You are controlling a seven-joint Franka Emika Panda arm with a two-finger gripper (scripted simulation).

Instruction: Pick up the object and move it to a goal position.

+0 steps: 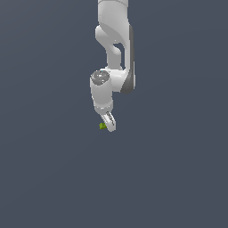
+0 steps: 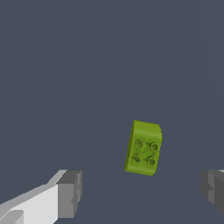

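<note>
Spread tool [image 2: 140, 192], green block [image 2: 143, 148] studs-up, long axis up-down in the wrist view

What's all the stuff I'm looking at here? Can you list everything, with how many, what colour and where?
green block: one, lime green with four studs on top, lying on the surface beyond the tips of the finger pads, touching neither.
surface: one, plain dark grey-blue, filling both views.
finger pads: two, grey, wide apart, short of the block.
gripper: one, white, open, right at the block in the exterior view.
arm: one, white with grey joints, coming down from the exterior view's top.
</note>
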